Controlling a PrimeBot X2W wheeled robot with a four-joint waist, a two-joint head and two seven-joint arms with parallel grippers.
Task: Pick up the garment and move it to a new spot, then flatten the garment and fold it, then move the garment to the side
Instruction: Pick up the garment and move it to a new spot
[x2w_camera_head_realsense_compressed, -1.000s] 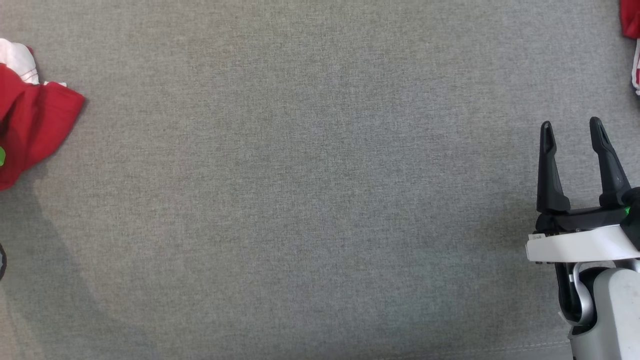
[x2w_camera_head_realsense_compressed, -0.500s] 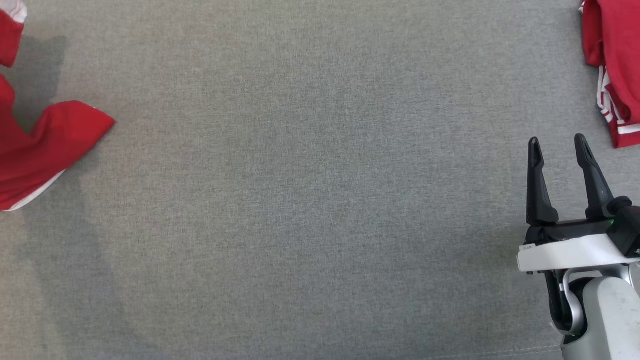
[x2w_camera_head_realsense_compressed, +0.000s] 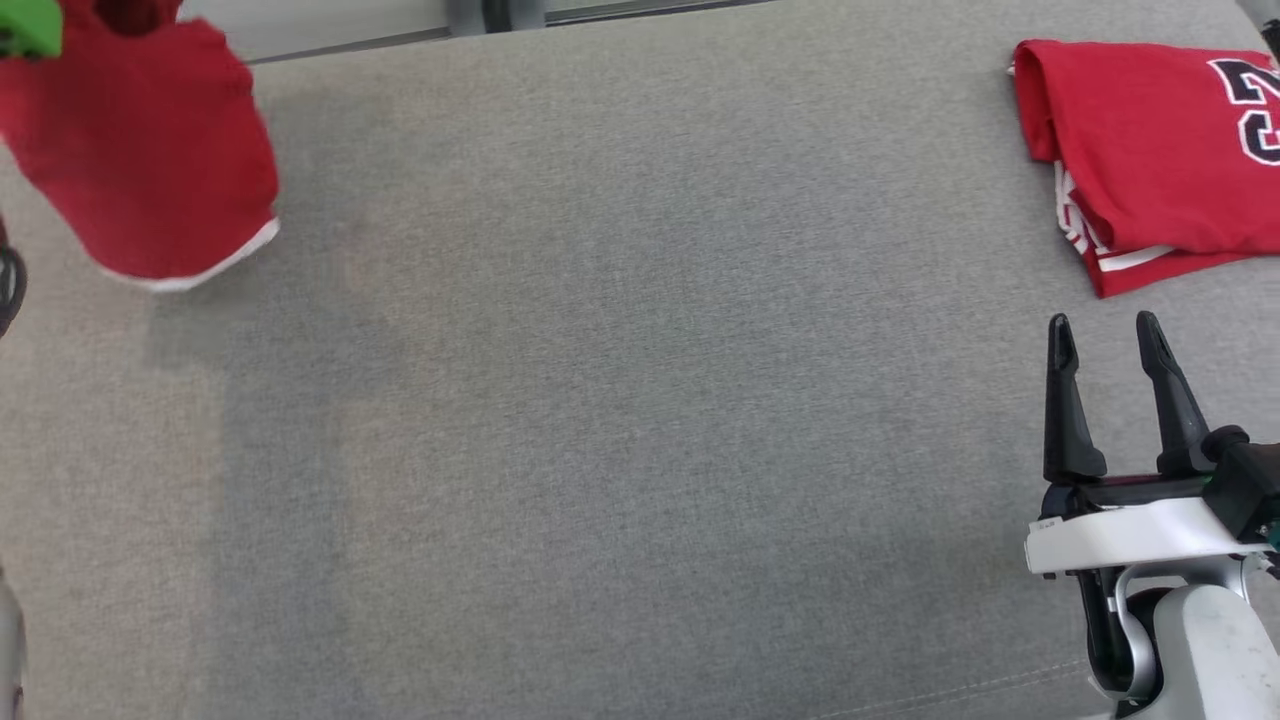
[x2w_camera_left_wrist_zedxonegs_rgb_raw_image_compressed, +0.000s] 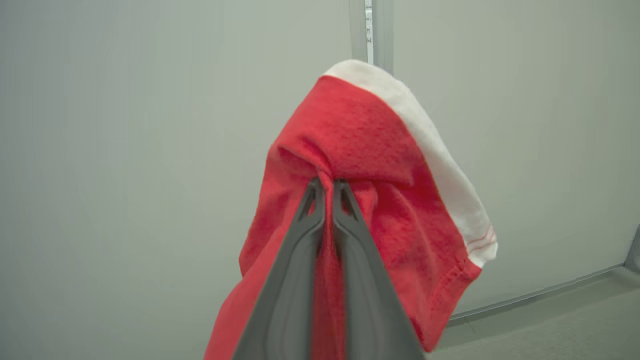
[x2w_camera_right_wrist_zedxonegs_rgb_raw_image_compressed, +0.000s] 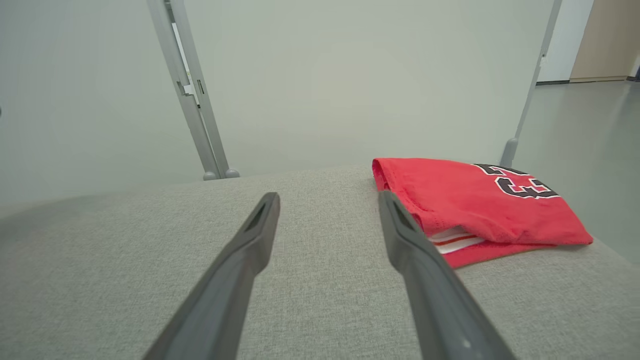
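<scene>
You see the grey table; above its far left corner the red garment hangs, pinched between the closed fingers of the left gripper. On its far right corner lies a folded red jersey. Over its near right part the right gripper stands wide open and holds nothing.

Red garment, white-edged hem, bunched and hanging at ten o'clock; apparently lifted clear, hem lowest.
</scene>
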